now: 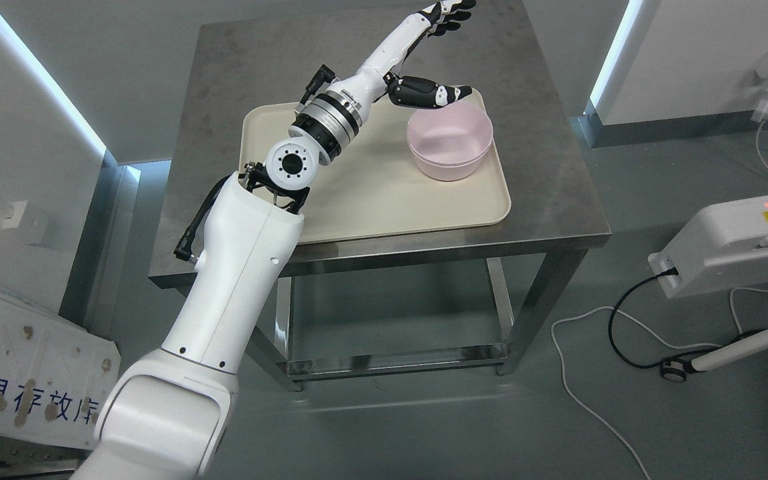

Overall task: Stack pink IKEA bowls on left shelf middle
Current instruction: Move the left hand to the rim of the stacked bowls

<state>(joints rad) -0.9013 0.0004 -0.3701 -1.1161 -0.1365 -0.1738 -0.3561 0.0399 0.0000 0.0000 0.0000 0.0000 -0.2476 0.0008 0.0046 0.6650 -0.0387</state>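
Steel table (544, 193) on grey floor, cream tray (384, 200) on top. Left hand (434, 53) spread open above the tray's far edge, holding nothing; thumb (427, 93) just beside the pink bowls' (449, 143) far rim. Bowls nested on the tray's right side. Risk: thumb nudges the rim, tipping or skidding the stack before any grip forms.

Table (557, 200): grey metal, centre of the frame, lower shelf under it
Tray (391, 200): cream, lying on the tabletop
Bowls (449, 143): pink, nested, on the tray's upper right part
Left hand (434, 50): upper centre, fingers spread, thumb (431, 93) stretched to just above the bowls' far rim, holding nothing
Left arm (237, 267): white, rising from lower left across the tray
Cables (624, 333): on the floor, lower right
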